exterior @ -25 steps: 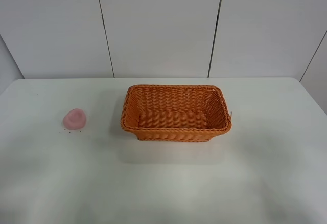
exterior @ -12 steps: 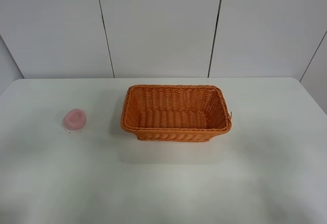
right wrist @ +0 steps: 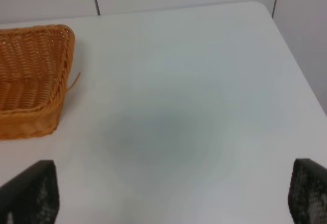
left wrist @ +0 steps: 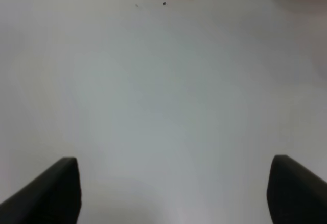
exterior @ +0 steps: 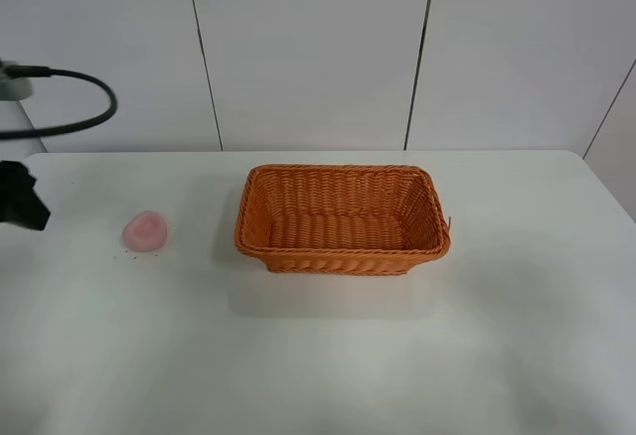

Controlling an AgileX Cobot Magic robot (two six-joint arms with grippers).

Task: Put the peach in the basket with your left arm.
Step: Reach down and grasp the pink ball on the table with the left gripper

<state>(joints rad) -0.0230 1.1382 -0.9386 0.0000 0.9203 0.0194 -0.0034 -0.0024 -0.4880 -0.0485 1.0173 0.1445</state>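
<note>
Peach (exterior: 145, 230) lies on the white table (exterior: 328, 356) ahead of the left gripper (left wrist: 173, 193), whose fingers are spread wide and hold nothing. The basket (exterior: 343, 261) stands beyond the peach, farther from that gripper. The right gripper (right wrist: 173, 196) is likewise spread wide, the basket's corner off to one side.

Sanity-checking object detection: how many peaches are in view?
1. The small pink rounded peach sits on the white table, left of the orange woven wicker basket and apart from it. The basket's visible interior holds none.
</note>
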